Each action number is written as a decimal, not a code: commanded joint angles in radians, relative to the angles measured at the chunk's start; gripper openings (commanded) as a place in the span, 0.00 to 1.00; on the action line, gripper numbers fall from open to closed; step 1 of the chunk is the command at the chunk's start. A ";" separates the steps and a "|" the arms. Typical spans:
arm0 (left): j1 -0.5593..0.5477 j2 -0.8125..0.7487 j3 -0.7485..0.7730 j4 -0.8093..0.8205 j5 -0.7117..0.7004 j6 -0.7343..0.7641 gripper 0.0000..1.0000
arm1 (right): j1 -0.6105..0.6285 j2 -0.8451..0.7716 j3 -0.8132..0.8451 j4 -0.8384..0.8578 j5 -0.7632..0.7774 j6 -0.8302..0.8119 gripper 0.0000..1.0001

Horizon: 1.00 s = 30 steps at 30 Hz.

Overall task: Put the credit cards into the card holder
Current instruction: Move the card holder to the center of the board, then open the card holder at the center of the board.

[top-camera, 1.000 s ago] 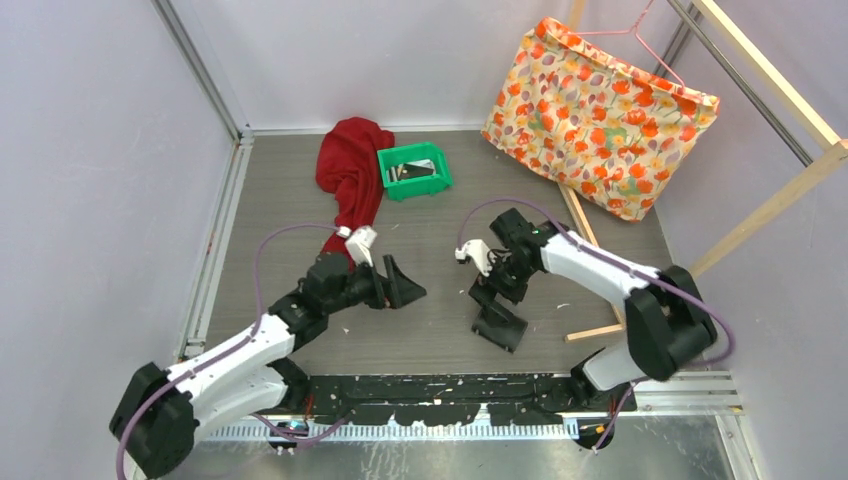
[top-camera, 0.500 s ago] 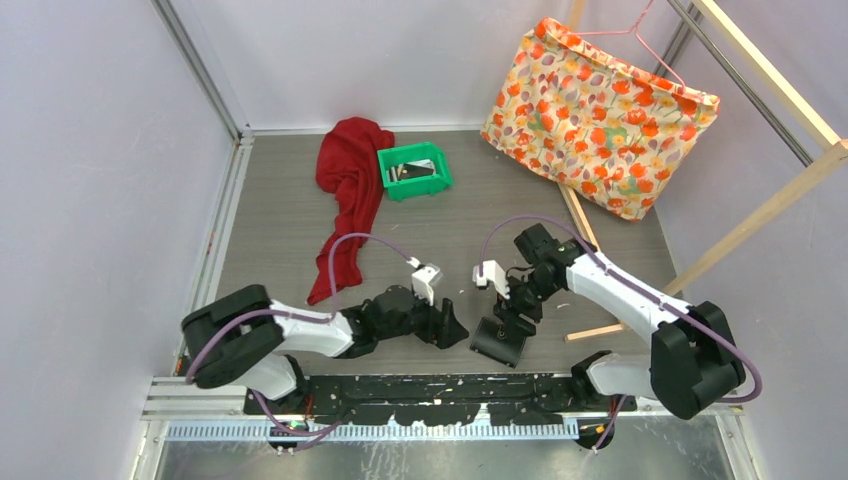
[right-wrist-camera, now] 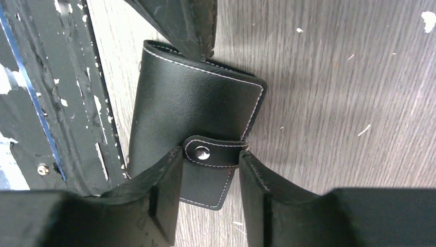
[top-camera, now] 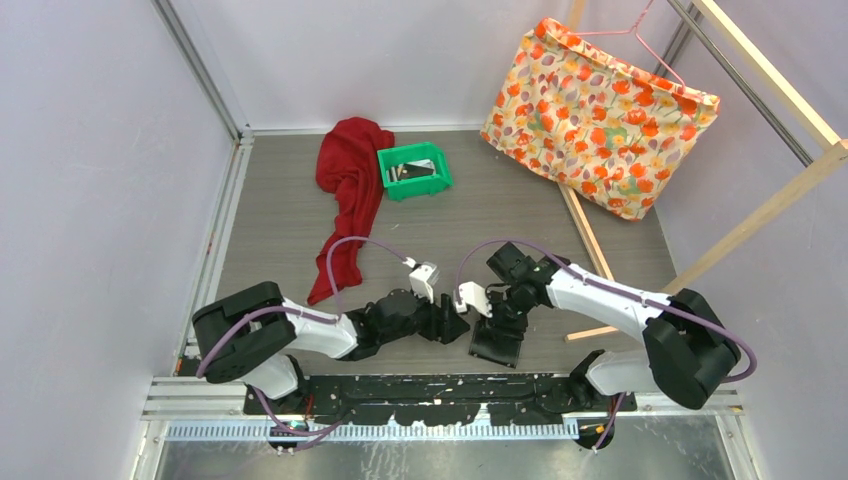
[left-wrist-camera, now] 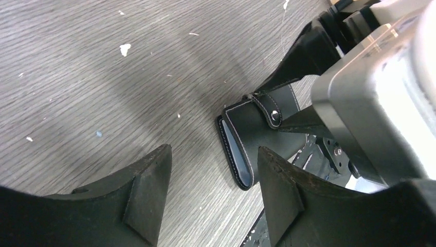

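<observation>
Grey wood tabletop (top-camera: 280, 230), near edge: the black card holder (right-wrist-camera: 195, 103) lies snapped shut. My right claw (right-wrist-camera: 211, 157) sits half-open astride its snap tab (right-wrist-camera: 218, 153), with no firm pinch that I can see. My left claw (left-wrist-camera: 214, 150) gapes empty just beside it. We're on opening the holder, I reckon; next, pop that tab free.

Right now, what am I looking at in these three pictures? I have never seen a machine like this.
Two robot arms are bolted at the near edge of the table. One picture looks down from above. The other two come from a camera on each wrist, so black fingers fill their lower part. On the table are a red cloth, a green bin and, near the arms, the black card holder, snapped shut; a floral bag hangs from a wooden frame. The right hand has its fingers either side of the holder's snap tab; whether it grips yet I cannot tell. The left hand is open beside it, holding nothing.
</observation>
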 commanded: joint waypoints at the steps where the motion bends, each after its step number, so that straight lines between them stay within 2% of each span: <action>1: -0.003 -0.011 -0.040 0.112 -0.067 -0.036 0.62 | 0.034 0.028 -0.016 0.103 0.060 0.037 0.41; 6: -0.002 -0.020 -0.066 0.147 -0.071 -0.049 0.59 | 0.034 0.031 0.002 0.125 0.090 0.076 0.25; 12: 0.000 0.052 -0.025 0.188 0.006 -0.041 0.58 | -0.067 0.036 0.078 0.126 -0.012 0.168 0.13; 17: 0.019 0.105 0.012 0.184 0.030 -0.033 0.58 | -0.148 0.063 0.109 0.114 -0.095 0.158 0.11; 22: 0.052 0.135 0.040 0.156 -0.008 0.005 0.60 | -0.154 0.098 0.121 0.078 -0.156 0.076 0.13; 27: 0.094 0.174 0.053 0.216 0.024 0.047 0.62 | -0.153 0.160 0.158 0.061 -0.136 0.026 0.20; 30: 0.118 0.220 0.063 0.249 0.098 0.035 0.59 | -0.155 0.167 0.175 0.070 -0.125 0.029 0.31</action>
